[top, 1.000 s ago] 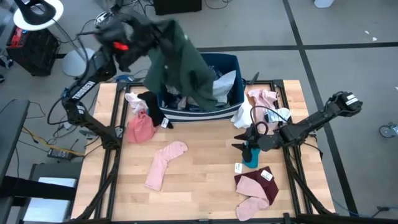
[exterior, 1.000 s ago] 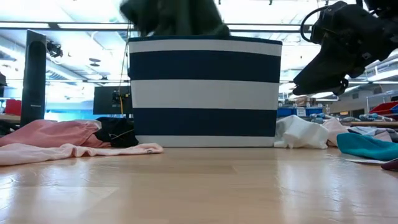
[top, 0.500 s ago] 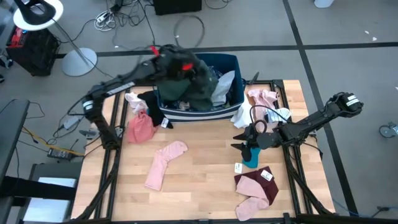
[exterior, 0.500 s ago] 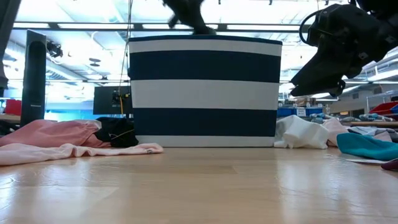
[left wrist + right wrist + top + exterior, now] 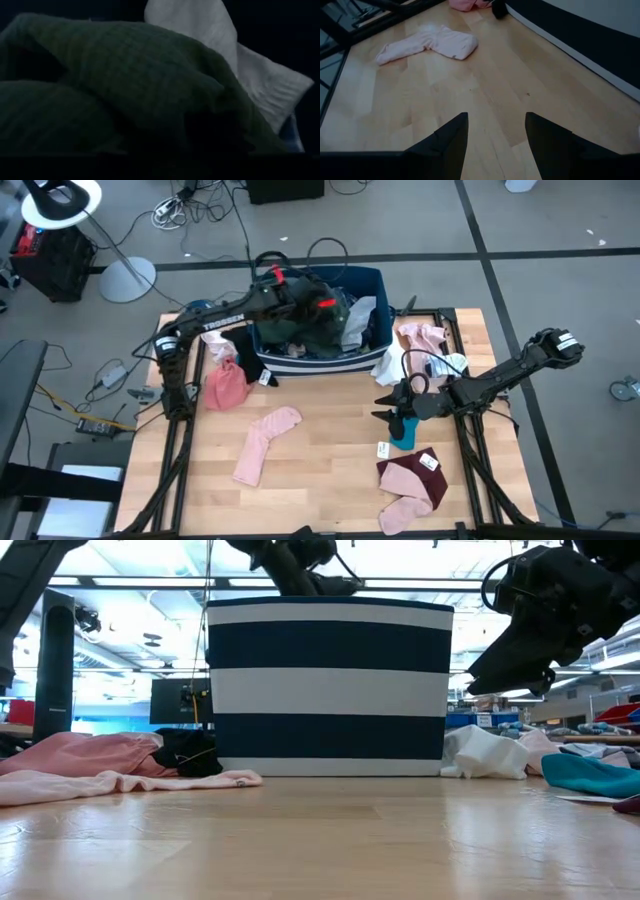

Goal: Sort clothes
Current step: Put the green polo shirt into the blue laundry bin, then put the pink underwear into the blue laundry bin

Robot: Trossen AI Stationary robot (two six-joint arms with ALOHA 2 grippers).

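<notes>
The dark green top (image 5: 312,330) lies heaped inside the dark blue striped bin (image 5: 372,278) at the table's far edge, beside a white piece (image 5: 362,315). My left gripper (image 5: 330,306) reaches down into the bin right over the top, which fills the left wrist view (image 5: 125,80). My right gripper (image 5: 496,137) hangs open above the table's right part, next to a teal piece (image 5: 402,430), with nothing between its fingers. Loose clothes lie on the wood: a pink sock (image 5: 265,442), a pink garment (image 5: 226,385), a maroon piece (image 5: 412,477).
A black piece (image 5: 243,352) lies left of the bin. White and pink clothes (image 5: 410,352) lie right of it, and a white tag (image 5: 384,449) sits near the teal piece. Bare wood shows in the middle and near left of the table (image 5: 320,480).
My left arm has swung from high above the bin's far left down into the bin. The dark green top, which hung spread below it, has come down with it and now lies heaped in the bin.
</notes>
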